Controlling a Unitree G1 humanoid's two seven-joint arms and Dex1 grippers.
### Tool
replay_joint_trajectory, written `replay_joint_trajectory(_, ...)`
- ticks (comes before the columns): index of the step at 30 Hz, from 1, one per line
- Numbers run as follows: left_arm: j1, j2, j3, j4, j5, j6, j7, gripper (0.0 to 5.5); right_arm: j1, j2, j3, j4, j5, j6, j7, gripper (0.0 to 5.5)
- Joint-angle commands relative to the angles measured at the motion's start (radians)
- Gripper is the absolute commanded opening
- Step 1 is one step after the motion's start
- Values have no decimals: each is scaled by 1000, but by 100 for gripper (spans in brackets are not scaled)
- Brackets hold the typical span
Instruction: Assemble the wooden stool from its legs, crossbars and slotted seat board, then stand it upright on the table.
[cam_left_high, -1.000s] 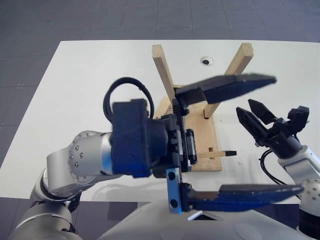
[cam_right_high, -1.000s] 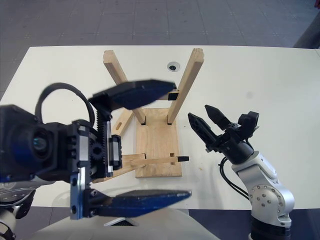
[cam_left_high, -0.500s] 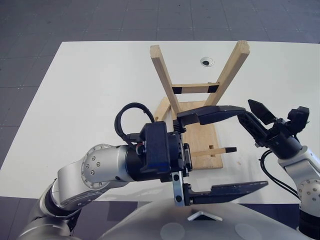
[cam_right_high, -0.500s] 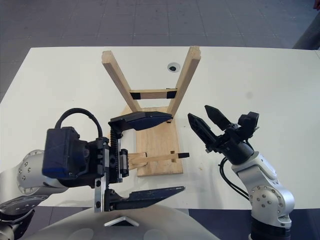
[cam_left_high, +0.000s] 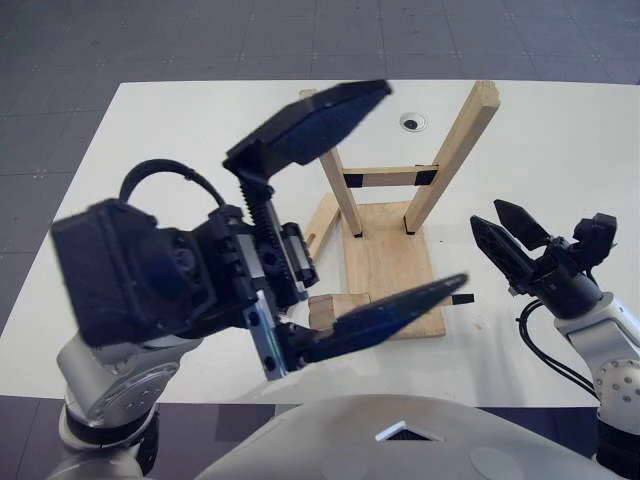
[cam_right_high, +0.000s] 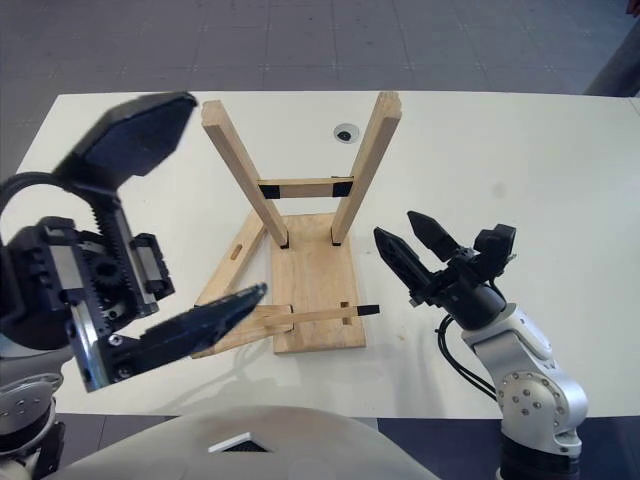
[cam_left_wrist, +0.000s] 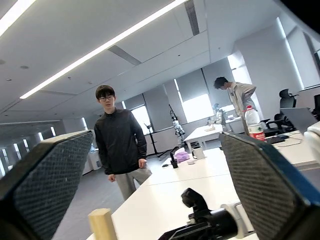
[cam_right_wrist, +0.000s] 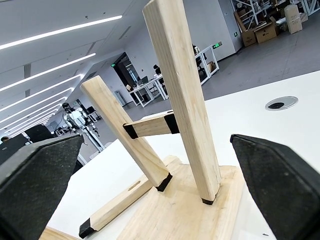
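Observation:
The slotted seat board (cam_right_high: 318, 275) lies flat on the white table. Two wooden legs (cam_right_high: 243, 168) (cam_right_high: 365, 160) stand tilted in its far slots, joined by a crossbar (cam_right_high: 305, 187) with black ends. A third leg (cam_right_high: 226, 278) lies flat along the board's left edge, and a crossbar (cam_right_high: 325, 316) fixed in another standing leg juts over the board's near end. My left gripper (cam_right_high: 226, 195) hangs open high above the table, left of the stool, holding nothing. My right gripper (cam_right_high: 394, 224) is open just right of the board, pointing at the standing legs (cam_right_wrist: 182, 100).
A round cable hole (cam_right_high: 347, 132) sits in the table (cam_right_high: 520, 150) behind the stool. Bare tabletop stretches to the far left and far right. The front edge runs close below the board.
My left gripper, open throughout, has shifted a little to the left and turned. The right arm and stool parts have stayed put.

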Motion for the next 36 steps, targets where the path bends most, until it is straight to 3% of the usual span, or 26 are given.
replay_joint_trajectory(1,161,-13,147,58,71,-15,19,463,4,-4,-13,-13,1,2,-5,550)
replay_joint_trajectory(6,255,-93,272,111,103,-37,93,463,6,-3,-20,-15,3,5,-13,550)
replay_joint_trajectory(10,330,-137,279,188,175,-18,115,463,7,-1,-22,-17,4,5,-21,550)
replay_joint_trajectory(15,413,-169,119,328,480,69,217,463,5,3,-38,-24,15,5,-55,550)
replay_joint_trajectory(26,532,-230,-102,334,634,208,227,463,17,9,-46,-70,37,7,-116,550)
replay_joint_trajectory(36,503,-244,-154,458,706,243,211,463,36,16,-35,-105,47,7,-140,550)
